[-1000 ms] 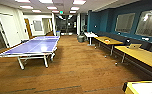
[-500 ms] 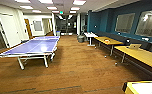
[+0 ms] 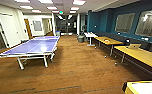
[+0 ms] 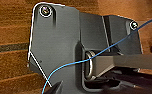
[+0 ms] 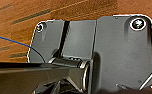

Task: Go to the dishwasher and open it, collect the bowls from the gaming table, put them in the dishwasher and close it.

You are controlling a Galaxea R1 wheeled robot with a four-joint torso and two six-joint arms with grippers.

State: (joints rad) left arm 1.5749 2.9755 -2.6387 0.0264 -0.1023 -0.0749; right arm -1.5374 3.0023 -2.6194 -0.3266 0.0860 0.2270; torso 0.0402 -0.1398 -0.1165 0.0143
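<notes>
Both grippers' state cannot be told; robot driving, gaming table [image 3: 144,87] corner near, right of the ping-pong table [image 3: 33,46]; next needs closing in.

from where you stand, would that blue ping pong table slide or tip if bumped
The ping pong table would probably roll rather than tip: its white legs seem to end in small wheels on smooth wood floor. The wide, low top suggests it is heavy and stable.
</notes>
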